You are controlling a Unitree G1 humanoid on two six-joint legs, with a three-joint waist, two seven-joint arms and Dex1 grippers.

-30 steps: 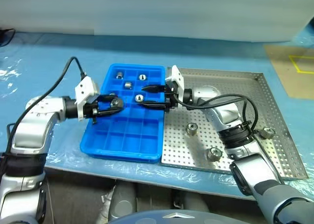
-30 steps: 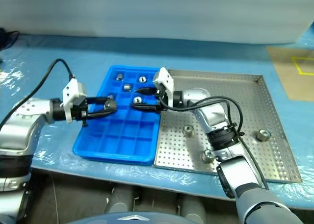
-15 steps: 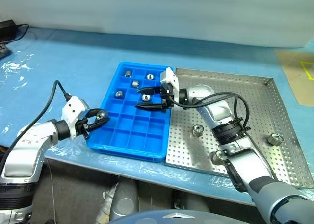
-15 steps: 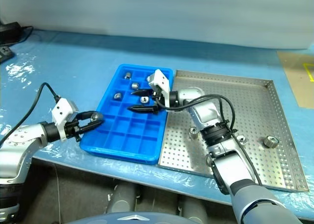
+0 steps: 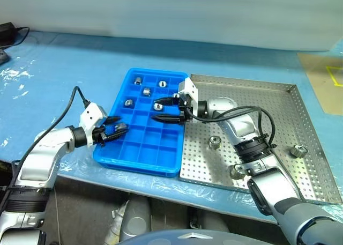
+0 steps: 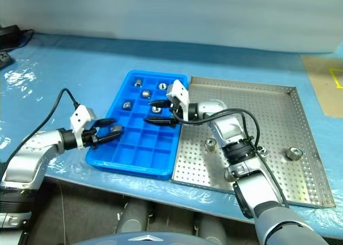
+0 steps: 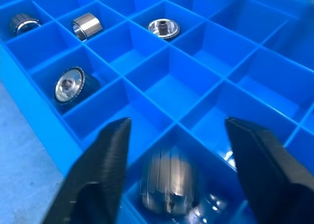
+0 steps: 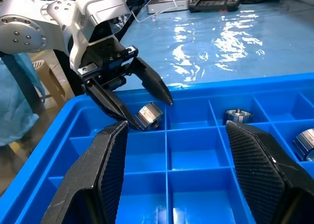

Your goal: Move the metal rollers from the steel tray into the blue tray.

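Black fingers of my left claw (image 7: pixel 171 150) have sprung wide since a second ago, releasing a shiny ribbed roller (image 7: pixel 169 185) into a near-edge compartment of the blue tray (image 5: pixel 161 162). My right claw (image 5: pixel 161 110) hangs open, empty, over the tray.

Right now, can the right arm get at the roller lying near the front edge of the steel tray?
Probably not directly: the right gripper hangs open over the blue tray, and that roller lies beside its own forearm, so the arm must draw back.
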